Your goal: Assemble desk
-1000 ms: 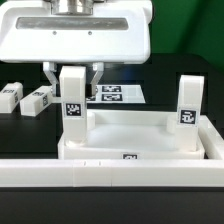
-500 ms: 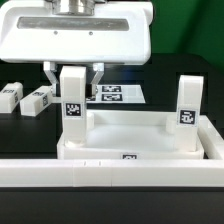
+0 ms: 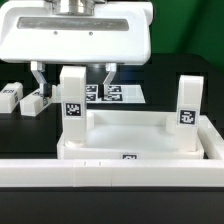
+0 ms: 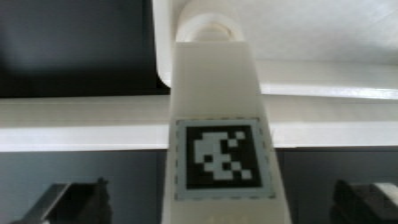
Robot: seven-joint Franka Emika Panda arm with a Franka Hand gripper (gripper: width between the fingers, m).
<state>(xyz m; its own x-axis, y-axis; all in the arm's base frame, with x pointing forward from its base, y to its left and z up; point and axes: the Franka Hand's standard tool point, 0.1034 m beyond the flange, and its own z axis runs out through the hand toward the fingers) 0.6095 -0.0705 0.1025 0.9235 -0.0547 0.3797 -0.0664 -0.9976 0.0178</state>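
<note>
The white desk panel (image 3: 130,135) lies on the black table against the front rail. Two white tag-marked legs stand upright in its corner sockets: one on the exterior view's left (image 3: 72,100), one on the right (image 3: 190,105). My gripper (image 3: 72,76) is open, its fingers spread on either side of the top of the left leg, not touching it. The wrist view shows that leg (image 4: 217,120) between my dark fingertips (image 4: 75,200), with gaps on both sides. Two loose legs (image 3: 38,99) (image 3: 10,96) lie on the table at the exterior view's left.
The long white border rail (image 3: 110,172) runs across the front, with a side arm at the exterior view's right. The marker board (image 3: 118,94) lies flat behind the panel. The arm's large white body fills the top of the exterior view.
My fingers have opened outward away from the left standing leg, letting it go. The leg stays upright in its socket.
</note>
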